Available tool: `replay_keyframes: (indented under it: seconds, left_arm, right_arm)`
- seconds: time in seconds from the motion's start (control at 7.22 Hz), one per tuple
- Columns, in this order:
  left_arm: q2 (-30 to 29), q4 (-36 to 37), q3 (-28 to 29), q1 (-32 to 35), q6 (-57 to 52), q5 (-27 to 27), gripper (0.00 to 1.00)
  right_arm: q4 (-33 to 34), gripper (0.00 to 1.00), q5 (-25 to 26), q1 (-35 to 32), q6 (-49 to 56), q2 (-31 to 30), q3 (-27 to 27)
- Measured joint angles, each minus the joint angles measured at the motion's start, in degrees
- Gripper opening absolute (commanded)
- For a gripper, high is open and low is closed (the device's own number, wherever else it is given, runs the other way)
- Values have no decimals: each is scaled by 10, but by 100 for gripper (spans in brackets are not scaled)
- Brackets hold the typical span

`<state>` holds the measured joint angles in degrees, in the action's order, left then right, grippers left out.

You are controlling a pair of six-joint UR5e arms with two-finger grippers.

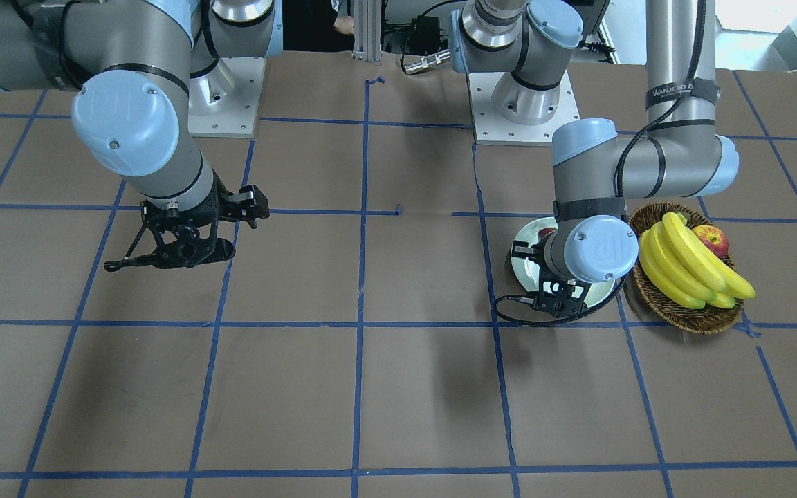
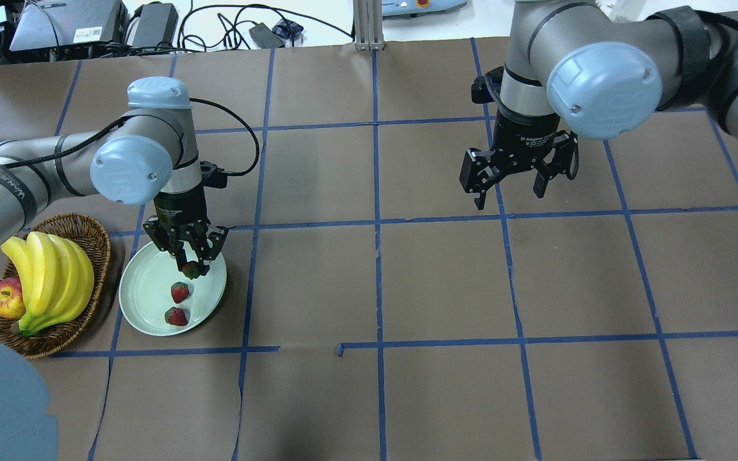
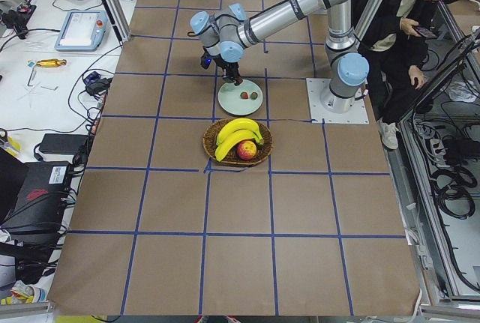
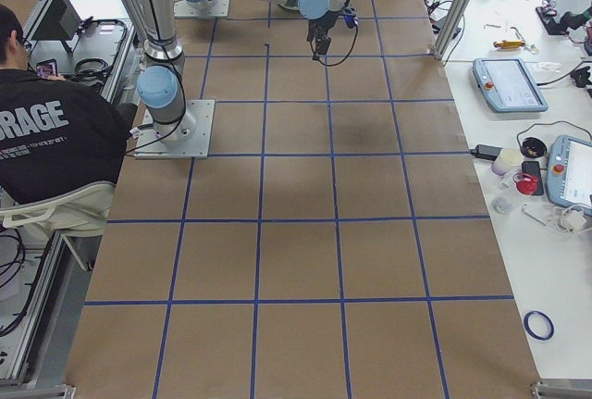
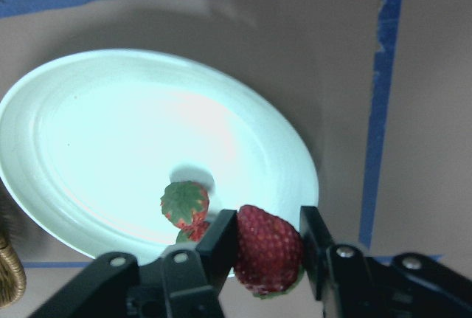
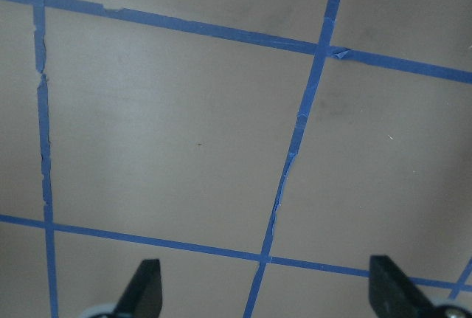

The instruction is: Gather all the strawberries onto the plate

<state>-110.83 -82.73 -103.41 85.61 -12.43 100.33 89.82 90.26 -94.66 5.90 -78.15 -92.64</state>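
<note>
The pale mint-green plate (image 2: 145, 288) lies next to the basket; it also shows in the left wrist view (image 5: 96, 133). Two strawberries lie on it, one (image 2: 180, 292) near the middle and one (image 2: 176, 316) nearer the rim. My left gripper (image 2: 191, 269) is shut on a third strawberry (image 5: 268, 249) and holds it just above the plate's far right rim. In the left wrist view two plate strawberries show beyond the fingers. My right gripper (image 2: 510, 186) is open and empty, hanging above bare table far to the right.
A brown wicker basket (image 2: 90, 237) with bananas (image 2: 49, 275) and a red-yellow apple (image 2: 5, 301) stands left of the plate. Brown table cover with blue tape grid (image 2: 375, 224) stretches between the arms. A person (image 3: 397, 16) sits by the robot's base.
</note>
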Motion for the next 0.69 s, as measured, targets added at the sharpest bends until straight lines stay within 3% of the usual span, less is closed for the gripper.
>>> replay_keyframes:
  seconds: [0.69]
  left_arm:
    - [42,4,45,9,27,-9,100]
  right_arm:
    - [15,100,7,31,13,-8,9]
